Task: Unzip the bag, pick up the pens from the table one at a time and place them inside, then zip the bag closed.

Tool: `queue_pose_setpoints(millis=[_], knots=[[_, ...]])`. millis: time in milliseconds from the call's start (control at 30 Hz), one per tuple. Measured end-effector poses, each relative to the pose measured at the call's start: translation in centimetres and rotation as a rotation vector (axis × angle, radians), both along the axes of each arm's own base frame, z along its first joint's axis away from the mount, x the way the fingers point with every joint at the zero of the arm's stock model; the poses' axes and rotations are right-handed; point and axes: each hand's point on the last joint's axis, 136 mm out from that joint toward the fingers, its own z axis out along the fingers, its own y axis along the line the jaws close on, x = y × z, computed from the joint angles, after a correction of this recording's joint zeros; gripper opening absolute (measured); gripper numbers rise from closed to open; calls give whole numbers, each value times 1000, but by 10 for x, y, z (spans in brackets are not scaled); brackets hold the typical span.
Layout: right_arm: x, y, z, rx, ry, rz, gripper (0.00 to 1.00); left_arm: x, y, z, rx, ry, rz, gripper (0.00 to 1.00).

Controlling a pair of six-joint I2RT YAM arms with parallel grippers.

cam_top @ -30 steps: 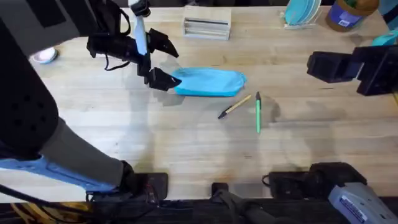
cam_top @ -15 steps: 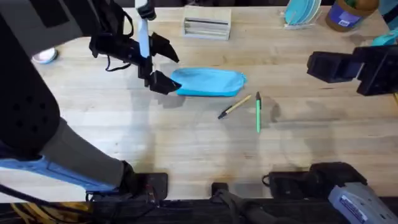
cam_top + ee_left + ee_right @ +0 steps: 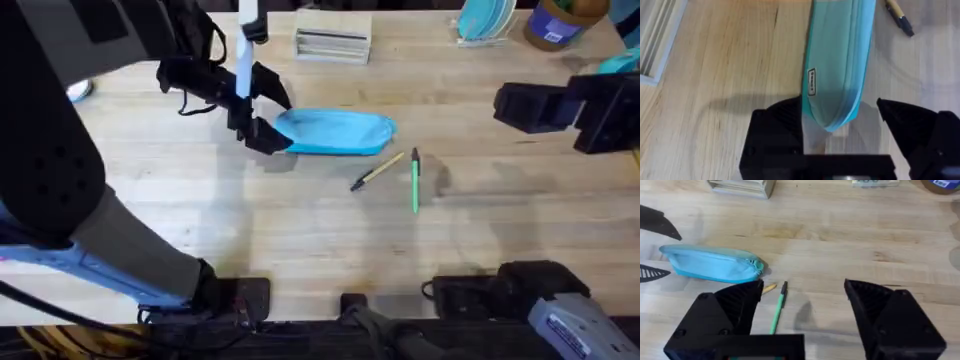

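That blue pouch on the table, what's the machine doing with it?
The left gripper has its jaws open around one end of the blue pouch, not yet closed on it. The pouch looks zipped shut. The tan pen and the green pen lie on the table beside it, untouched. The right gripper hangs open off to the side, holding nothing.

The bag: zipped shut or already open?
Shut, as far as visible: the bag shows one smooth closed seam, no gap, and both pens lie outside on the table.
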Motion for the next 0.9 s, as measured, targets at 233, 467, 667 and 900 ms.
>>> queue_pose_setpoints(millis=[233, 467, 667, 900], knots=[[0, 0, 0, 0, 0, 0, 996, 3, 4, 4, -30, 1, 23, 558], [0, 0, 0, 0, 0, 0, 996, 3, 4, 4, -30, -4, 22, 46], [0, 0, 0, 0, 0, 0, 996, 3, 4, 4, -30, -4, 22, 44], [6, 0, -8, -1, 38, 2, 995, 3, 4, 4, -31, -5, 22, 44]])
